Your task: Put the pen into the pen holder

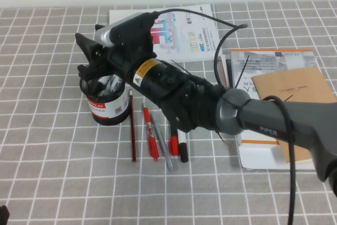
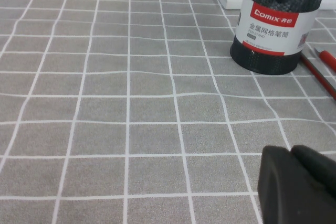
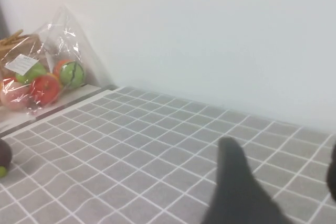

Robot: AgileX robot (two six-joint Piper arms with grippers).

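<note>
The pen holder [image 1: 108, 104] is a black mesh cup with a red-and-white label, standing left of centre; it also shows in the left wrist view [image 2: 273, 30]. Several pens stand in it. My right gripper [image 1: 87, 56] is moving well above it, open and empty; in the right wrist view its fingers [image 3: 231, 182] are spread with nothing between them. A white-barrelled pen with a black cap end [image 1: 183, 148] lies on the table right of the holder, partly under my right arm. My left gripper [image 2: 289, 150] is shut and empty, low near the table's front left.
A dark-red pencil [image 1: 132, 130], a red pen [image 1: 150, 135], a grey pencil [image 1: 164, 151] and a red marker [image 1: 174, 145] lie beside the holder. Booklets [image 1: 184, 32] and a brown notebook [image 1: 295, 93] lie at the back and right. A fruit bag [image 3: 42, 72] sits beyond the table.
</note>
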